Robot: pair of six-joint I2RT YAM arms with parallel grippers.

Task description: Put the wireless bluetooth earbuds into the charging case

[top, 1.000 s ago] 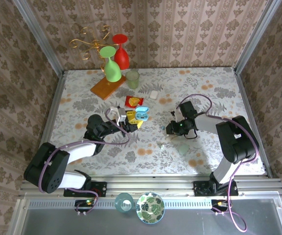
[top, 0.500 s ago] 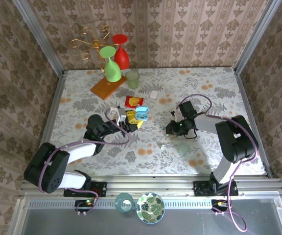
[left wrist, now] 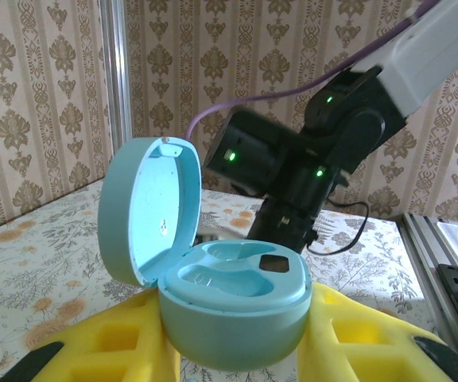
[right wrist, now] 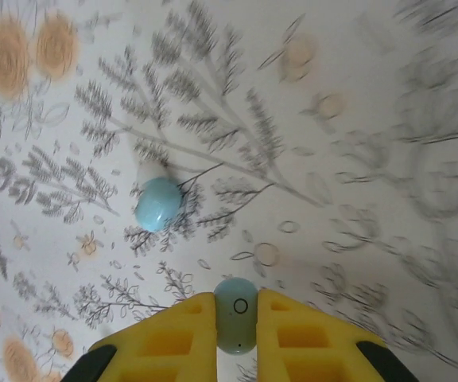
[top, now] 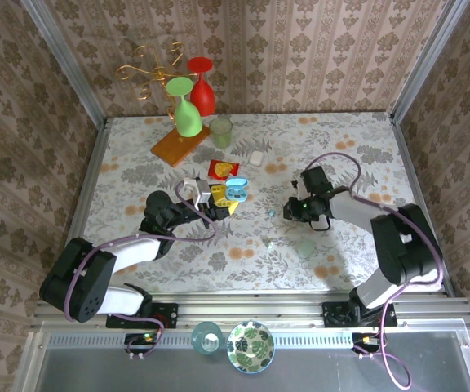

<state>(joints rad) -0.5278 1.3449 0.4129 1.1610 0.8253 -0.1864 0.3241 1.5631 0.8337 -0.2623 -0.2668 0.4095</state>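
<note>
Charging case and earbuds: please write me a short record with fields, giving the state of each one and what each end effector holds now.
case: light blue oval plastic charging case, lid open and upright, both sockets empty
left end effector: shut on the case
right end effector: shut on one small pale blue plastic earbud
other earbud: lies loose on the flowered table, apart from the right end effector
earbuds in case: none

right tool (top: 293, 209) | shifted right, away from centre | elbow swung outward
</note>
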